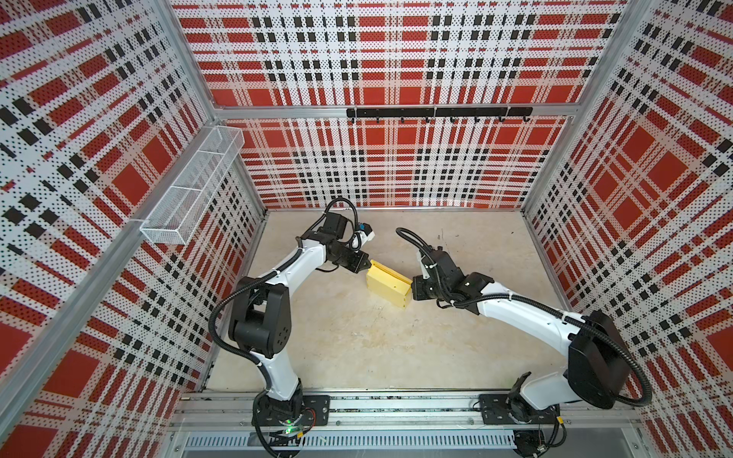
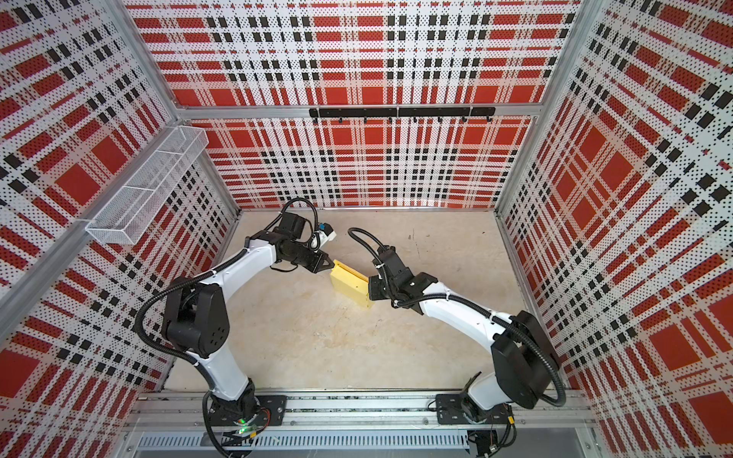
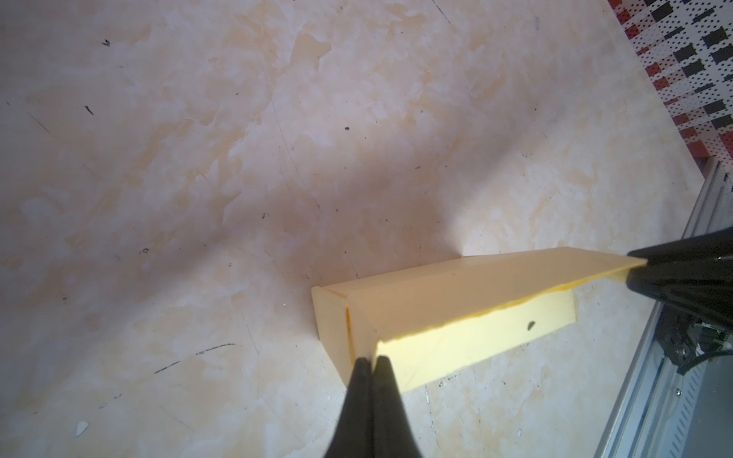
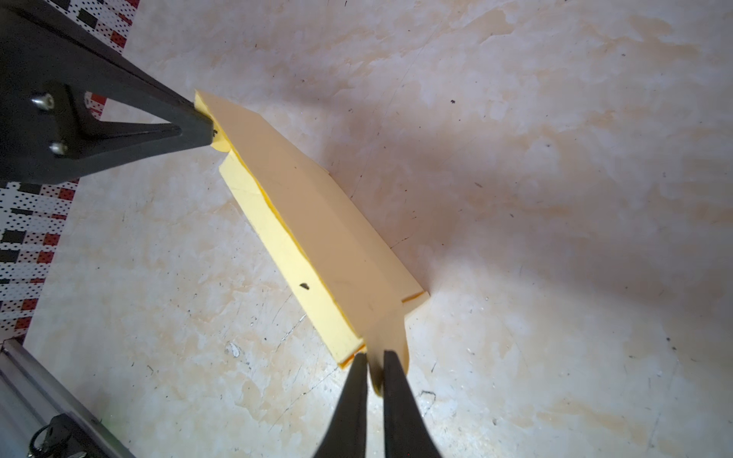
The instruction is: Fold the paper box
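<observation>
Pale yellow card, thin and matte, forms the paper box (image 1: 386, 286). It lies partly folded near the middle of a beige, marbled tabletop (image 1: 357, 349), between the two arms. Its shape is long and low: a rectangular trough with crisply creased walls. A long lid panel (image 4: 317, 206) leans over the trough, not yet closed flat, and both wrist views show a gap along its free edge. A small dark speck (image 4: 304, 285) marks the brighter side wall.

The left gripper (image 3: 371, 363), black and tapered, has its jaws pressed together on one end corner of the lid panel. The right gripper (image 4: 373, 359) pinches the opposite end, jaws narrow, with a rounded tab (image 4: 398, 349) of card showing at its tips. Holding both ends at once probably keeps the flimsy panel taut and level, so it can be lowered along its crease without buckling. The step in hand appears to be closing the lid, with tucking it in yet to come. Perforated plaid walls (image 1: 396, 158) in red, black and white surround the scene.
</observation>
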`<state>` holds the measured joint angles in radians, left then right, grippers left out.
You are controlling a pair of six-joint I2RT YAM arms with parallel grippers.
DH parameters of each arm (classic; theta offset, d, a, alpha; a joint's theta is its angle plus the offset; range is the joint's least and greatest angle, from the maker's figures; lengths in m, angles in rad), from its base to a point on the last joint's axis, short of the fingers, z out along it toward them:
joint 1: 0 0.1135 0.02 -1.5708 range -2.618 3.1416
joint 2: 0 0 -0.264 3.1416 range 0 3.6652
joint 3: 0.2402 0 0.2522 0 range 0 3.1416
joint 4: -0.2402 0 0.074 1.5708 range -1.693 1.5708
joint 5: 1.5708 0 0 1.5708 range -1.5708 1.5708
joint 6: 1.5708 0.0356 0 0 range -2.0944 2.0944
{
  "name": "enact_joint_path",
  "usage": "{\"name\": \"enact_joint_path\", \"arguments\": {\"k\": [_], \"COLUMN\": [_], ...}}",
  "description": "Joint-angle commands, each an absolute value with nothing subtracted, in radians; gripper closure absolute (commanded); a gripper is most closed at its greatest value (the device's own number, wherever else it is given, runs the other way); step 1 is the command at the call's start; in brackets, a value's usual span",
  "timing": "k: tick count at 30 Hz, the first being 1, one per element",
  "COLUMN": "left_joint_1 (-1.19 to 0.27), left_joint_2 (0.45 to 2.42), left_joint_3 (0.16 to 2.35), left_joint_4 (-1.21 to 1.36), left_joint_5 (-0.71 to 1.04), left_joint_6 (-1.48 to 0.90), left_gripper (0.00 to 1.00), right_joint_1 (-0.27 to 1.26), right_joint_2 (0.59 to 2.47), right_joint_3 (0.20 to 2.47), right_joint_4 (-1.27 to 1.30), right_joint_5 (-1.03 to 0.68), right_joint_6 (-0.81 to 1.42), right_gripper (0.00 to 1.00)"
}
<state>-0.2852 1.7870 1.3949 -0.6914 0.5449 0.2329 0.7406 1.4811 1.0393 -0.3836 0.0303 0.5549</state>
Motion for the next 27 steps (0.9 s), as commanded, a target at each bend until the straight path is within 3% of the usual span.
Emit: {"name": "enact_joint_path", "arguments": {"k": [1,9,15,27], "left_joint_1": [-0.296,-0.296,-0.296,-0.333], "left_joint_2": [1.779,1.772,1.771,1.748], "left_joint_3": [1.379,1.368,1.364,1.349], "left_joint_4": [-0.684,-0.676,-0.67,-0.665], "left_joint_5": [0.55,0.548,0.551,0.543], "left_joint_6": [0.218,0.207,0.202,0.193], "left_gripper": [0.98,0.99,0.99,0.99], "right_joint_1": [0.748,0.755,0.756,0.757], "right_joint_2": [1.493,1.489,1.477,1.476], "right_joint_3": [1.064,1.06,1.057,1.061], "right_joint_4": [-0.337,-0.373,-0.421,-0.382], "right_joint_5": [0.023,0.05,0.084,0.076], "right_joint_6": [0.592,0.628,0.636,0.701], "right_gripper": [0.86,0.87,0.8,0.92]}}
